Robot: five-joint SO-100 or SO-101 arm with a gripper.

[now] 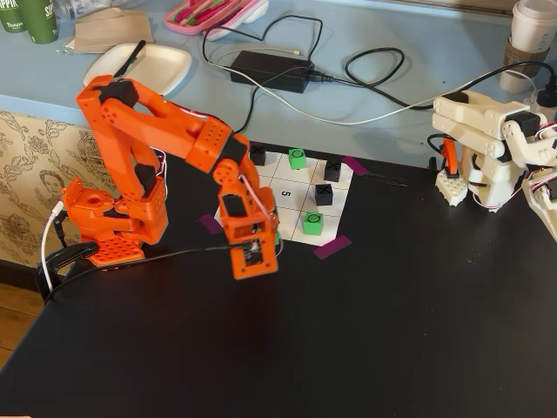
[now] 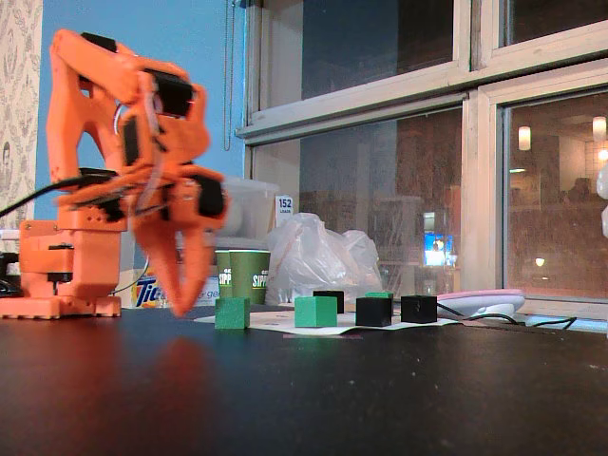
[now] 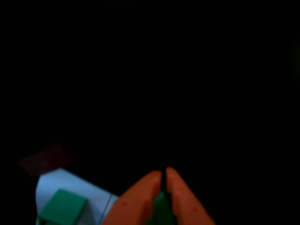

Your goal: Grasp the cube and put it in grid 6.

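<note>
Three green cubes show in a fixed view. One (image 1: 297,158) sits in a far cell of the paper grid (image 1: 291,178), and one (image 1: 313,224) sits in a near cell; both have a black ring on top. The third (image 1: 276,237) is mostly hidden behind my gripper (image 1: 256,265), and in the low fixed view this cube (image 2: 232,313) stands just right of the gripper (image 2: 180,304). The gripper points down near the table with its jaws together and empty. In the wrist view (image 3: 164,172) green shows through the gap between the fingers. I cannot read a numeral 6; only the 5 (image 1: 285,193) shows.
Three black cubes marked X (image 1: 325,194) (image 1: 332,170) (image 1: 258,155) occupy other cells. Purple tape (image 1: 332,246) holds the paper's corners. A white arm (image 1: 487,148) stands at the right. Cables and a power brick (image 1: 270,70) lie behind the black table.
</note>
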